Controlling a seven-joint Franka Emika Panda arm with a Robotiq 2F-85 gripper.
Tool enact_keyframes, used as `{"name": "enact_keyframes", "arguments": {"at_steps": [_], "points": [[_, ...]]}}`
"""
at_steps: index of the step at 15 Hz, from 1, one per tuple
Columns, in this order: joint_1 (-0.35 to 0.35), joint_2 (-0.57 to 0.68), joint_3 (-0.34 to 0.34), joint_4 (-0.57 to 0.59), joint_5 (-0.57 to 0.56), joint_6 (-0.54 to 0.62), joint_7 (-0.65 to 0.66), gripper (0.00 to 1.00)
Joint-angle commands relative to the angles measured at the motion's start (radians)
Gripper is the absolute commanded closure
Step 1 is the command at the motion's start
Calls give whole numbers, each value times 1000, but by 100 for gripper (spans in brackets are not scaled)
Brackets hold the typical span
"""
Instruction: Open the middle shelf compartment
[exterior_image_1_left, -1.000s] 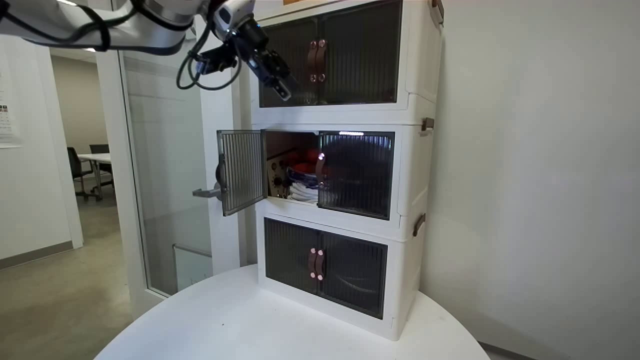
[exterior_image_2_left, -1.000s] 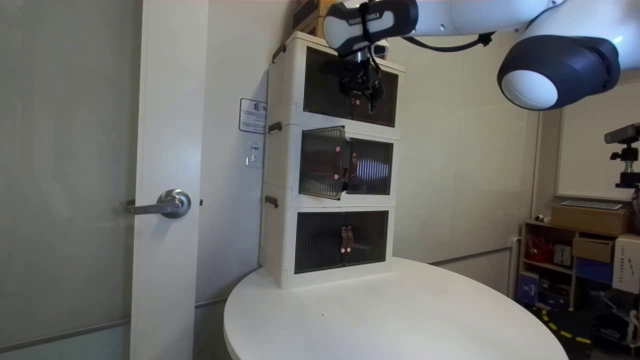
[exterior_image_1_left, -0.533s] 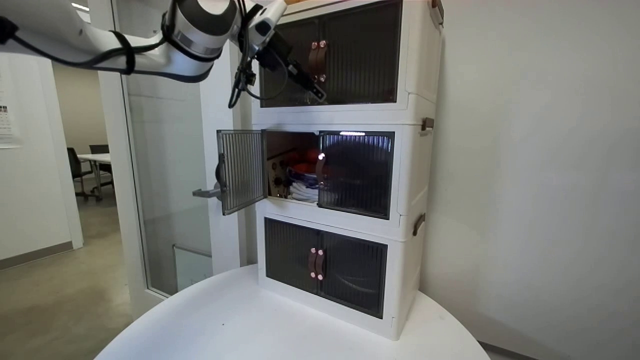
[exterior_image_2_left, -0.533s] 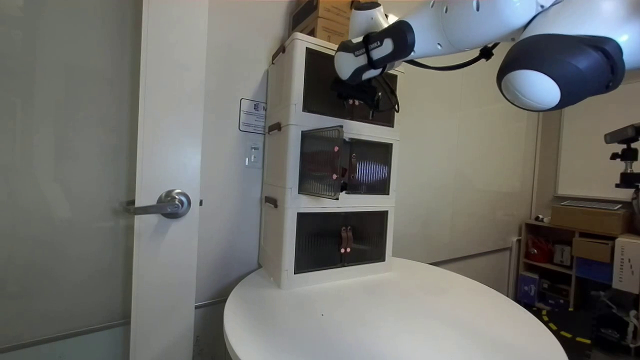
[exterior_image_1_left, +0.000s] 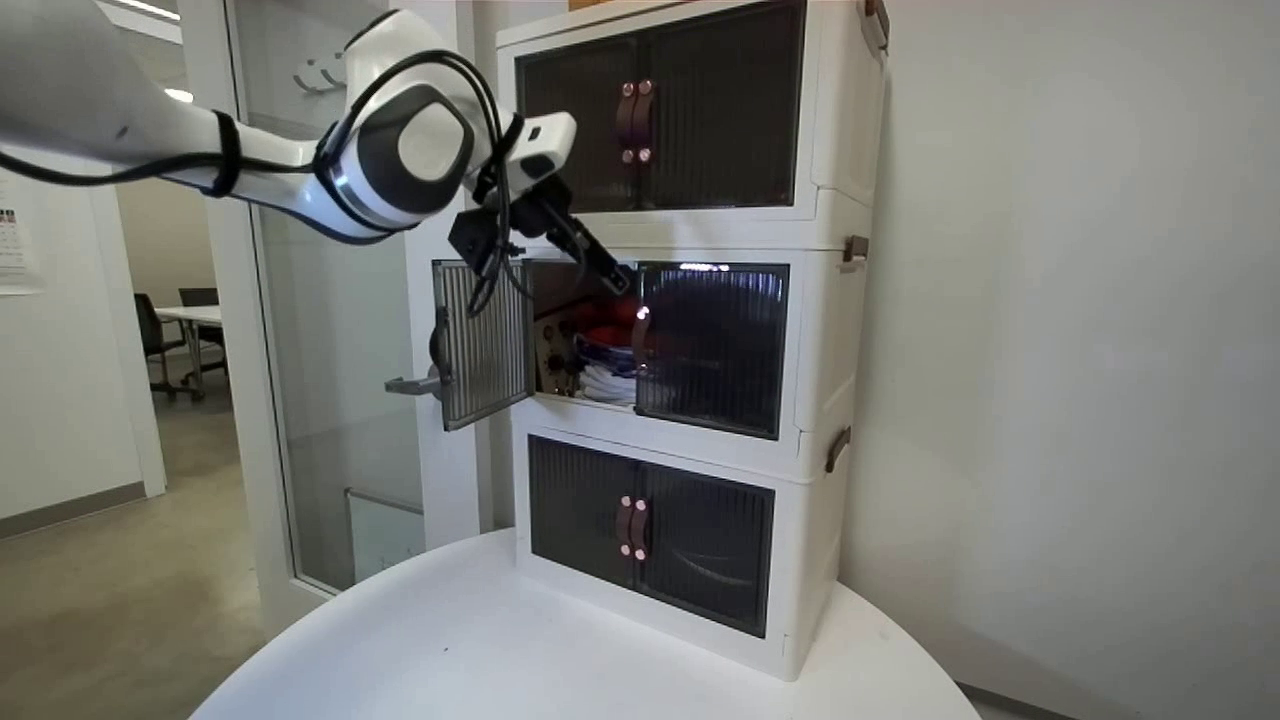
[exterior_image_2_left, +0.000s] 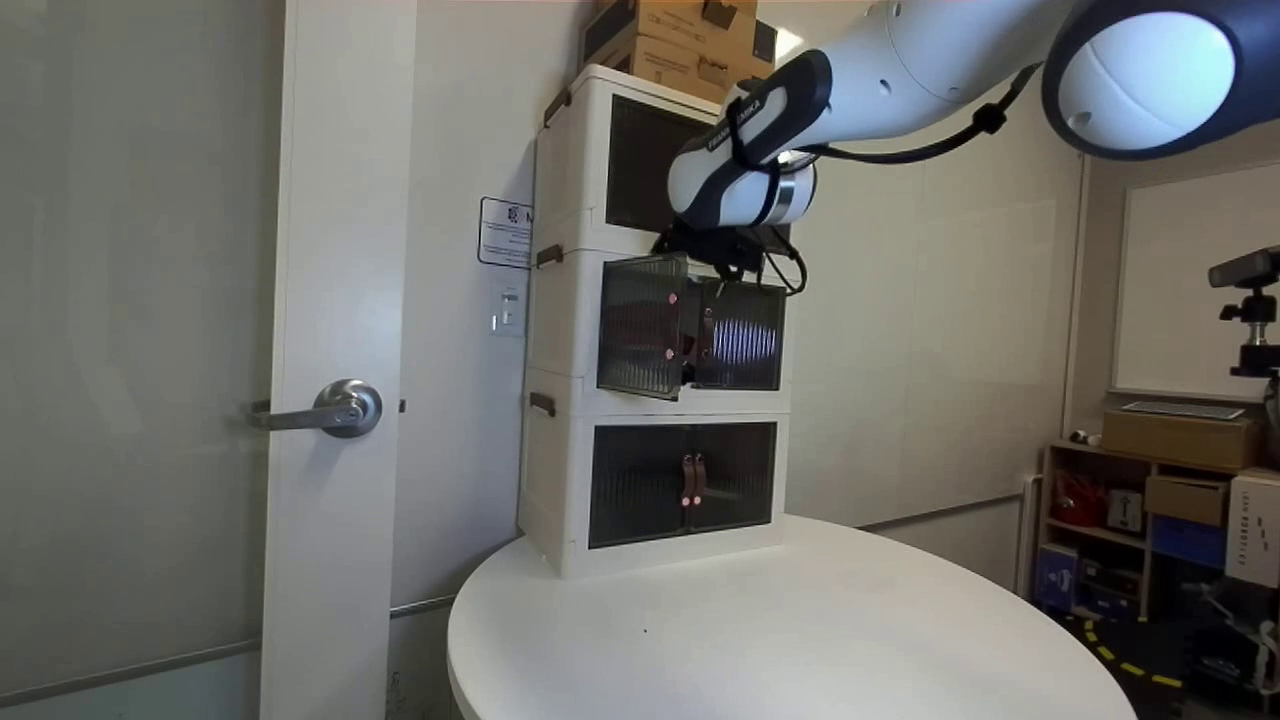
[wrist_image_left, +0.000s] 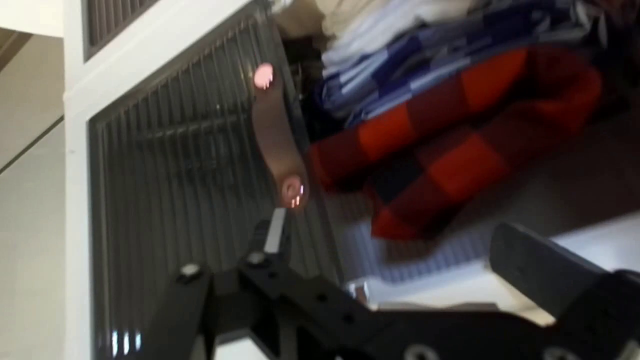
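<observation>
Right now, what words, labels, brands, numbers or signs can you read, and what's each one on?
"FRAN… EMIKA": white-and-black robot arm, part hidden under a black strap.
"LEAN ROBOTICS": tall white box.
"N": partly hidden pale rectangular sign with a dark border; its smaller lines are unreadable.
Too small or blurred to read: print on the white paper poster and the stacked brown cardboard boxes.

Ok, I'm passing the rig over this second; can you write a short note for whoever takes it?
Gripper: open, holding nothing, fingers spread wide. One is near the handle on the closed door; I can't tell if it touches.
Job: the middle shelf compartment is the centre of three tiers; folded cloths inside.
Done: one door swung outward.
Left: the closed door, probably by that handle, if both should be open.
</observation>
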Motion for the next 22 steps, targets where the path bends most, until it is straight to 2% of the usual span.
{"name": "enact_keyframes", "arguments": {"at_steps": [1,5,6,8,10,22], "points": [[34,128,115,-181,15,93,-253,0],[13,230,190,-295,-29,150,-515,0],[16,124,142,-210,0,106,-382,0],[14,170,161,-254,-9,123,-461,0],[15,195,168,-269,-11,123,-487,0],[15,202,176,-274,-14,124,-492,0]]}}
